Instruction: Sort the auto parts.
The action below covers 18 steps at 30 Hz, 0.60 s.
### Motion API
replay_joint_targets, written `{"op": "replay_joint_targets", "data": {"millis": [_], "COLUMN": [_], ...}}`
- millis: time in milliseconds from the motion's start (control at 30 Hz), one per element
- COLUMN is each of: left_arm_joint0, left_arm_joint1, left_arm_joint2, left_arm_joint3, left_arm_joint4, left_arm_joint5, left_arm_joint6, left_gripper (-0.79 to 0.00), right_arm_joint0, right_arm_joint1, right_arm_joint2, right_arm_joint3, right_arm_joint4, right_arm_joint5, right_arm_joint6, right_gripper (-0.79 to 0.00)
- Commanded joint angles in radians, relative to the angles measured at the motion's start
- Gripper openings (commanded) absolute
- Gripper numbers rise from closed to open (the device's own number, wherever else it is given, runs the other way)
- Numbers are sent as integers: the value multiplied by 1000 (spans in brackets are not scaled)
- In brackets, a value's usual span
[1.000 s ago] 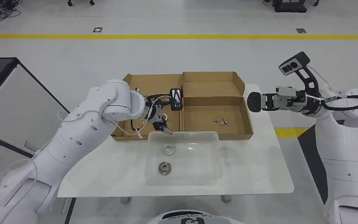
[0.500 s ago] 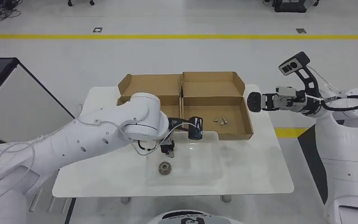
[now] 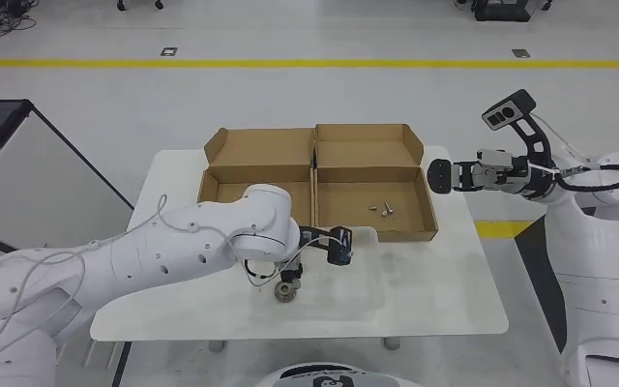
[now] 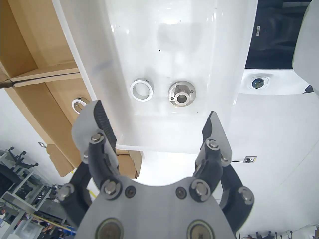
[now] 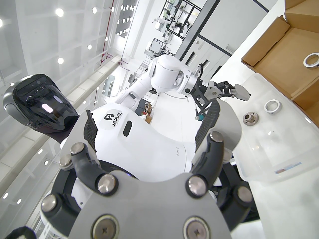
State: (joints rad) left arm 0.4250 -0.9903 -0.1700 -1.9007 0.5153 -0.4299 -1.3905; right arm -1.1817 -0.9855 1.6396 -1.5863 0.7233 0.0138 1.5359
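A silver ring (image 4: 141, 89) and a flanged metal hub (image 4: 182, 93) lie side by side in the clear plastic tray (image 4: 174, 13). My left gripper (image 4: 158, 123) hangs open above that tray's end, empty, a short way from both parts. From above, the left gripper (image 3: 289, 274) sits right by the hub (image 3: 284, 290). A second ring (image 4: 80, 104) rests in the left cardboard box (image 3: 256, 160). My right gripper (image 3: 440, 176) is held open and empty off the right edge of the boxes. In its view the ring (image 5: 272, 106) and hub (image 5: 250, 118) lie far off.
Two small bolts (image 3: 380, 206) lie in the right cardboard box (image 3: 372, 155). Both boxes stand behind the tray (image 3: 363, 281) on the white table (image 3: 445, 281). Bare table surface runs right of the tray.
My left arm has swung out of the left cardboard box and forward over the clear tray, ending above the hub. The right arm has stayed still.
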Motion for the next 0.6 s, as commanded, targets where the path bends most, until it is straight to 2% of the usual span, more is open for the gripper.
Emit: {"op": "replay_joint_targets", "data": {"millis": [0, 300, 567], "left_arm_joint0": [13, 89, 134], "left_arm_joint1": [-4, -26, -51], "left_arm_joint2": [0, 0, 0], "left_arm_joint3": [6, 36, 82], "left_arm_joint4": [21, 125, 221], "left_arm_joint5": [3, 19, 18], "left_arm_joint6": [-3, -18, -18], "left_gripper": [-336, -434, -459], "right_arm_joint0": [0, 0, 0], "right_arm_joint1": [0, 0, 0], "right_arm_joint2": [0, 0, 0], "right_arm_joint3": [0, 0, 0], "right_arm_joint4": [0, 0, 0], "right_arm_joint5": [0, 0, 0], "right_arm_joint6": [0, 0, 0], "right_gripper": [0, 0, 0]}}
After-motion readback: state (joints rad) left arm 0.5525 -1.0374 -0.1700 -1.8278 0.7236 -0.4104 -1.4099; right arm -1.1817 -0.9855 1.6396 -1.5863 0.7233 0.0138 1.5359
